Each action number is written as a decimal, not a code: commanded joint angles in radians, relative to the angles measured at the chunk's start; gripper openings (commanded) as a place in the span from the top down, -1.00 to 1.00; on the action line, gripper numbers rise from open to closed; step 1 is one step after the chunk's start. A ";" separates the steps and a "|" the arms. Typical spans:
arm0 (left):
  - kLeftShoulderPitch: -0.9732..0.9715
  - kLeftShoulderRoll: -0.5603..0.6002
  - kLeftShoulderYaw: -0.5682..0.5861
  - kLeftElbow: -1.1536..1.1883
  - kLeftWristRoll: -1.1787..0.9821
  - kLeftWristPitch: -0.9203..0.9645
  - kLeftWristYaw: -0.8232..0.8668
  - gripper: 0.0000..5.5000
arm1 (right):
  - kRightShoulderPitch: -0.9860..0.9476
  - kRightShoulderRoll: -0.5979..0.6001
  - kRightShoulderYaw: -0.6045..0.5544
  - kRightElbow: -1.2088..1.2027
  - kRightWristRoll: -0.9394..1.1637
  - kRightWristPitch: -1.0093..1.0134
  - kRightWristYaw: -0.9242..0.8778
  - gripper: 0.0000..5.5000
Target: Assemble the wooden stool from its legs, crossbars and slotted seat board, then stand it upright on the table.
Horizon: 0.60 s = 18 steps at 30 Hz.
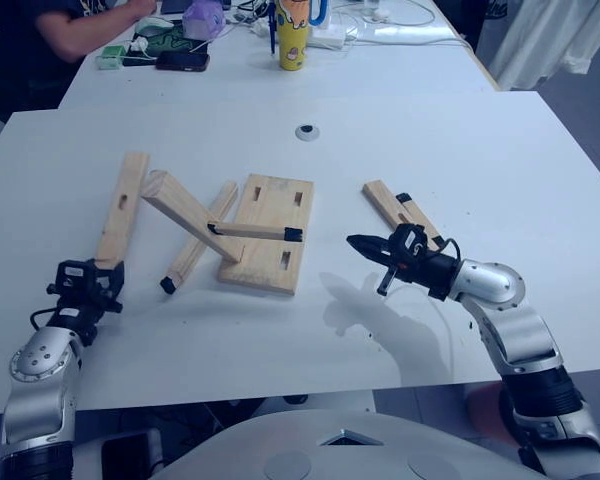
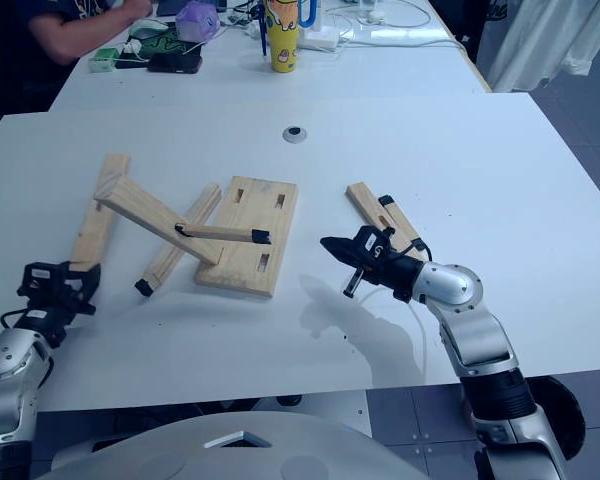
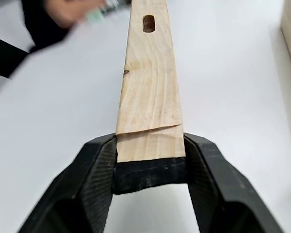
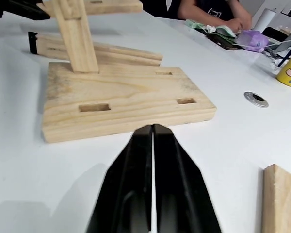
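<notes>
Seat board (image 1: 276, 203) lies flat at mid-frame, with a leaning leg (image 1: 185, 215) rising from it and a crossbar (image 1: 255, 232) jutting from that leg. We judge the wood light, stiff and fairly slick, so we would take each piece across its narrow sides near an end. At lower left our left gripper (image 1: 98, 275) pinches the capped end of the outer leg (image 1: 120, 205). Right of the board, our right gripper (image 1: 355, 242) has its fingers pressed together, empty. At the top, a yellow cup (image 1: 292, 40) has a blue handle.
</notes>
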 commanded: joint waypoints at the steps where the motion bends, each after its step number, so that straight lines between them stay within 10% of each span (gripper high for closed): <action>1: -0.089 0.001 0.026 -0.116 -0.028 0.001 0.025 0.27 | -0.109 0.081 -0.111 0.001 0.155 0.160 -0.093 1.00; 9: -0.365 0.075 -0.004 -0.480 -0.190 0.214 0.028 0.27 | -0.547 0.239 -0.477 0.085 1.022 0.685 -0.567 0.85; 18: -0.543 0.119 -0.113 -0.638 -0.373 0.431 -0.018 0.27 | -0.792 0.449 -0.371 0.187 1.443 0.640 -0.952 0.31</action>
